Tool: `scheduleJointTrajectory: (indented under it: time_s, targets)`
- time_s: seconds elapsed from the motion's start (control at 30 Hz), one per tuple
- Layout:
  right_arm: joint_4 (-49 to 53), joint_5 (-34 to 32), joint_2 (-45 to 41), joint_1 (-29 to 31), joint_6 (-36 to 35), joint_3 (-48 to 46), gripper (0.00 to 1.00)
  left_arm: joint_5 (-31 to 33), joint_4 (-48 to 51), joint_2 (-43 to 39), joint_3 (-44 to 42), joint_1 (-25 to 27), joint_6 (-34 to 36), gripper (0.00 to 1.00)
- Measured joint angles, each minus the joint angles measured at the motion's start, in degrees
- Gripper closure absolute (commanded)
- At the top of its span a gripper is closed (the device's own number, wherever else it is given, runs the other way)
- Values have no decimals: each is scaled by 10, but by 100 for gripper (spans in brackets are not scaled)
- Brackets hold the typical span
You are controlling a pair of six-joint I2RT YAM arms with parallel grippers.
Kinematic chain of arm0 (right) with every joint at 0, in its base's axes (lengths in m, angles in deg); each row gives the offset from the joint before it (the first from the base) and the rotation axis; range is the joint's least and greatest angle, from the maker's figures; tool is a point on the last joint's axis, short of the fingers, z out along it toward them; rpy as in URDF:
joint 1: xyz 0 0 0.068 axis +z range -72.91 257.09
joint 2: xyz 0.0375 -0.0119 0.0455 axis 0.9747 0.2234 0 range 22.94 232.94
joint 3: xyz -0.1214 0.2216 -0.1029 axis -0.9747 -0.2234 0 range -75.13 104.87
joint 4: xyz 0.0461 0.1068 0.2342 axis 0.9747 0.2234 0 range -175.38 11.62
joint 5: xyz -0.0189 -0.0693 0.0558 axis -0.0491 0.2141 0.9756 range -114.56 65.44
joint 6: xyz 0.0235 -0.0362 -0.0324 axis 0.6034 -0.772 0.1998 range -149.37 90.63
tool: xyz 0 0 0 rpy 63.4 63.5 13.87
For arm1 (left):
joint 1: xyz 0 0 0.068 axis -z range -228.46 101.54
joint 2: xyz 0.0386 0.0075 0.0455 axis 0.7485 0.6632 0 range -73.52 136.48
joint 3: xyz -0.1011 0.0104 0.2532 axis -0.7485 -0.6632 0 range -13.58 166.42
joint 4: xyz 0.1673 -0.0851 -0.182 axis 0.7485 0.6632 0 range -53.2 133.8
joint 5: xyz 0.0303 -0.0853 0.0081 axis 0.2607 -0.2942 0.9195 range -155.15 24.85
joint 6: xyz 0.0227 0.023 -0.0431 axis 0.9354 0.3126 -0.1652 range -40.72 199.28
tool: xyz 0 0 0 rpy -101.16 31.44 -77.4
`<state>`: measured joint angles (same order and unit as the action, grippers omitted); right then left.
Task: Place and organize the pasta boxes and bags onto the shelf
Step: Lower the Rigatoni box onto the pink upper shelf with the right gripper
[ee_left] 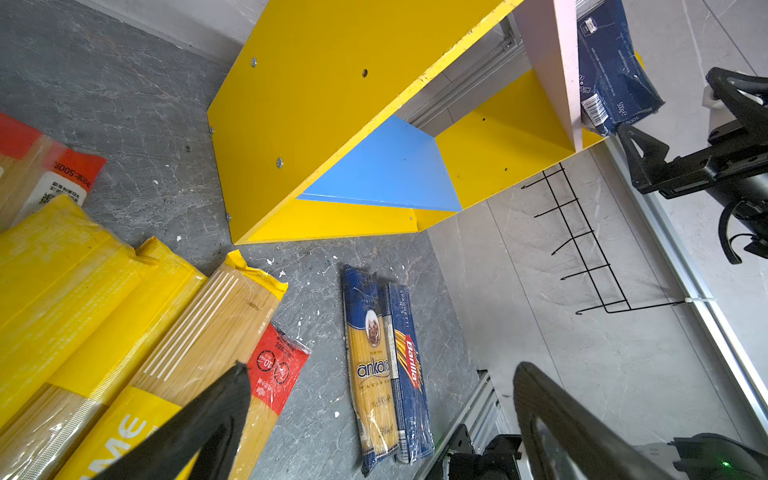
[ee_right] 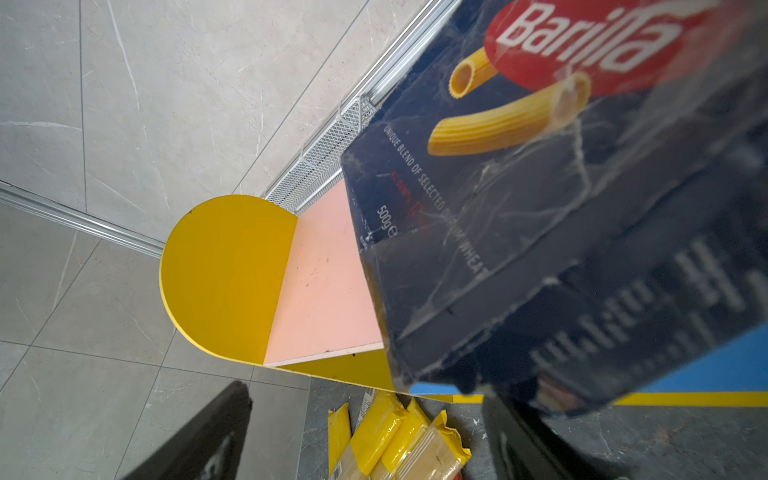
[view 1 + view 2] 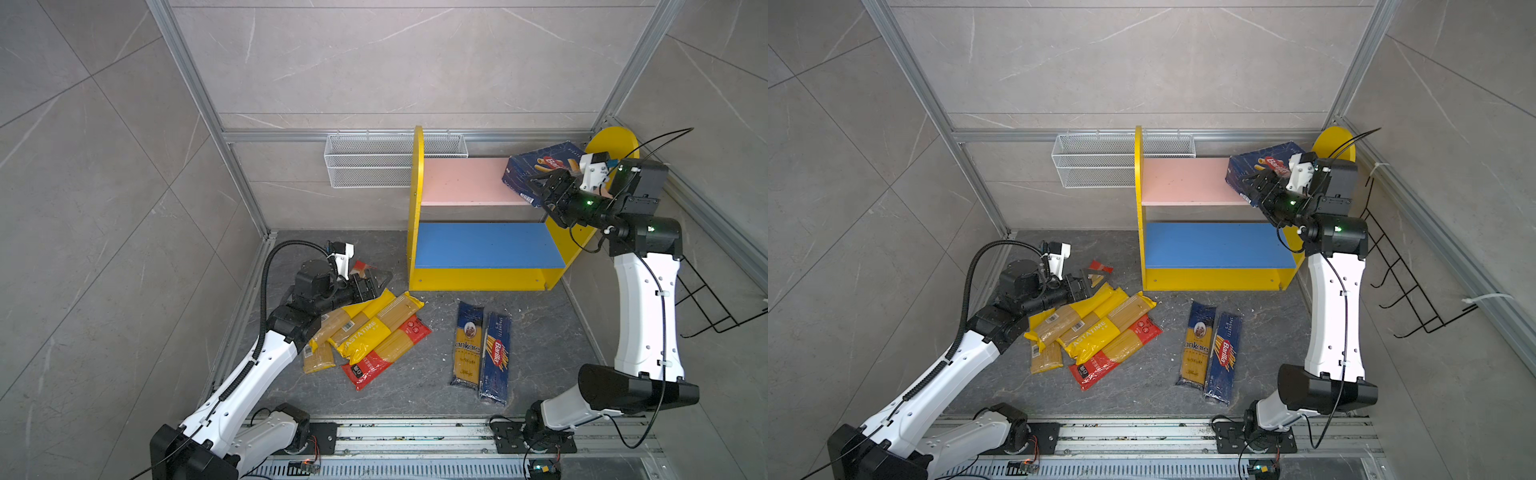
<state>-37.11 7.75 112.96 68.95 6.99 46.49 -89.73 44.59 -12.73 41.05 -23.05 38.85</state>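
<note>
Your left end effector (image 3: 374, 281) hangs spread wide and empty over the far end of the bag heap (image 3: 365, 332), just above one red-ended clear plastic spaghetti bag (image 3: 360, 268); farther back, your right end effector (image 3: 538, 189) stands wide apart, not clamped, at the wide dark blue Barilla rigatoni carton (image 3: 525, 166), which lies tilted on the right end of the pink upper board (image 3: 461, 180) of the yellow-sided shelf (image 3: 415, 208); on the grey counter (image 3: 540, 353) you have one long narrow blue Barilla carton (image 3: 495, 357), one dark blue ankara bag (image 3: 467, 345), four yellow plastic bags (image 3: 399, 309) and a second red-ended bag (image 3: 386, 355).

shelf (image 3: 478, 279) yellow sides, upper board (image 3: 461, 178) pink, lower board (image 3: 486, 245) blue, rigatoni box (image 3: 524, 170) dark blue with red oval logo, PASTATIME bag (image 3: 361, 332) yellow, wire basket (image 3: 365, 166) white
</note>
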Motion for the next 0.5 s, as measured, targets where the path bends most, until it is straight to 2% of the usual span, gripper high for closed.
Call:
scheduleJointTrajectory:
  time_s: [0.17, 0.5]
  targets:
    - [-2, -2, 16, 9, -2, 2, 11, 0, 3, 0, 0, -3, 0, 0]
    - [-6, -26, 17, 86, -15, 1, 10, 0, 5, -1, -9, -4, 0, 0]
